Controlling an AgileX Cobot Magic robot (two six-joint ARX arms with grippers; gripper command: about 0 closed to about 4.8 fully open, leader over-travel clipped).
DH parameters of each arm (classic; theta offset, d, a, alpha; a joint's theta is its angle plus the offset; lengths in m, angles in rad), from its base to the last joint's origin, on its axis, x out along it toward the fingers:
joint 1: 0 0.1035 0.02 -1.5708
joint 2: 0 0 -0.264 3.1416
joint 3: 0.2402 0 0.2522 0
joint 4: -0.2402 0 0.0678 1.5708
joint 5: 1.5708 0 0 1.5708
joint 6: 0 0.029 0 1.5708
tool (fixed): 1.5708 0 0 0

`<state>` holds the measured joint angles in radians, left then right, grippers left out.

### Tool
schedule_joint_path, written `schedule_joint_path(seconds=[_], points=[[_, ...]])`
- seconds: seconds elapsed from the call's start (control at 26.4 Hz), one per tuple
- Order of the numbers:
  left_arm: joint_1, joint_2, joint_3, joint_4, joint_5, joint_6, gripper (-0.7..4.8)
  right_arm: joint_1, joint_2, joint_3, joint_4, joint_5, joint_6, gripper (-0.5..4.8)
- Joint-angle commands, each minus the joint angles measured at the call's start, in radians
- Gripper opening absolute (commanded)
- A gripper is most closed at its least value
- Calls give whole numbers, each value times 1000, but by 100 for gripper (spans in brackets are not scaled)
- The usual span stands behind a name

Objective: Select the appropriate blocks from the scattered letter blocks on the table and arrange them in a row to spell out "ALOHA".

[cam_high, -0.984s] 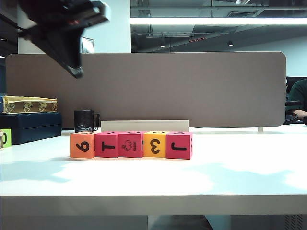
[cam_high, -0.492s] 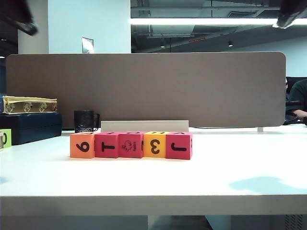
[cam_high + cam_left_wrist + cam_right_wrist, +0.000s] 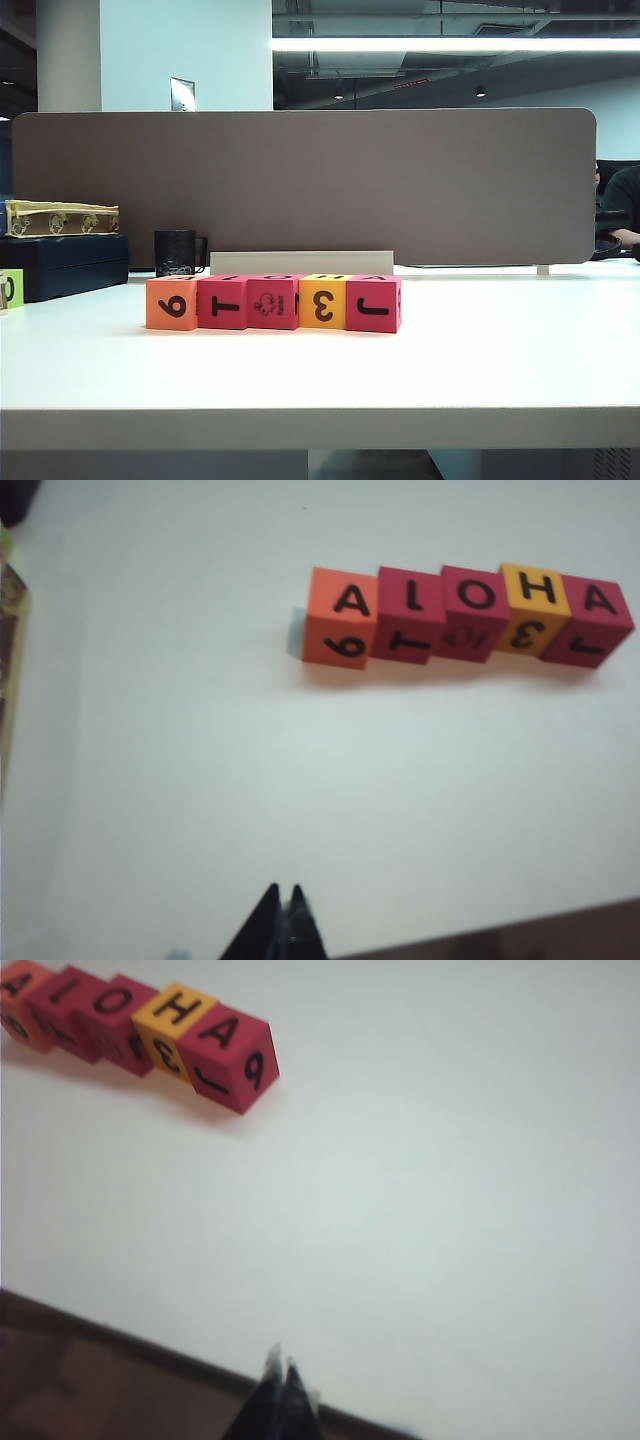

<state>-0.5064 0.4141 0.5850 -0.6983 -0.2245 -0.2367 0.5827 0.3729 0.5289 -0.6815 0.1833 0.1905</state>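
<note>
Here, nearest the wrist cameras, both grippers hang above the bare white bench (image 3: 480,370), well apart from the blocks. The left gripper (image 3: 281,895) has its jaws pressed together on nothing, close to the bench's edge. The right gripper (image 3: 281,1368) likewise has its jaws together and empty, over the edge on its own side. Neither arm shows in the exterior view.

Farther in, the letter blocks (image 3: 274,302) stand on the bench in one straight row, each touching its neighbour. From the left of the exterior view they run: the orange block (image 3: 171,303), a pink-red one with T (image 3: 222,302), a pink-red one with a small logo (image 3: 273,302), the yellow block (image 3: 322,301) with 3, and a pink-red one with J (image 3: 373,303). From the left wrist view their top faces read A, L, O, H, A.

Behind the row lies a low white strip (image 3: 301,262), with a black mug (image 3: 178,252) beside it. A lime-green block (image 3: 11,288) sits at the far left. The grey-brown divider panel (image 3: 300,180) closes off the back.
</note>
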Motion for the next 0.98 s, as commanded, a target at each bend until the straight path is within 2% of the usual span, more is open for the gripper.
schedule_joint_path(seconds=[0.04,0.08,0.98], points=[[2,-1,2,59,-73,20,-6,1,-28,-49,85,4,-8,-5],[2,-1,2,81,-101,23,-6,2,-35,-61,88,2,-8,-5],[1,-1,2,77,-86,19,-6,4,-36,-63,95,-2,-8,-5]])
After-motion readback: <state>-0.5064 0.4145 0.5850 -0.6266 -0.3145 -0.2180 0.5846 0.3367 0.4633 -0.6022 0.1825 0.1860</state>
